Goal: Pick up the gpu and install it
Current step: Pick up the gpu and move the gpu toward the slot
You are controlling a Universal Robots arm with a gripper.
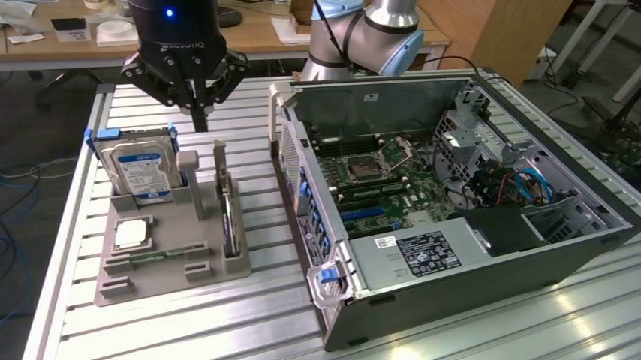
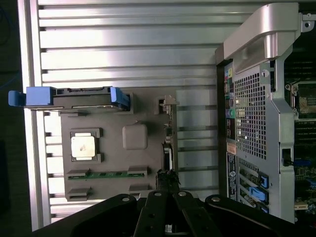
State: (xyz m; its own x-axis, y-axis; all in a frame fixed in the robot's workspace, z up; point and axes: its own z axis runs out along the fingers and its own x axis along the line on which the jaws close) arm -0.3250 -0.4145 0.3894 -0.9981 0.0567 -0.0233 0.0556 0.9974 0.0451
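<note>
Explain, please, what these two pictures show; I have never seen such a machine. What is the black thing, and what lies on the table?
It is a robot arm. The black thing is its gripper, a hand with fingers, here shut and holding nothing. One picture comes from a camera off the arm, the other from a camera on its wrist, looking down. On the table sits a grey holder with a hard drive, a processor chip, a memory stick and the gpu, a thin card standing on edge. Beside it lies an open computer case. The gripper hangs above the holder, near the gpu.
</note>
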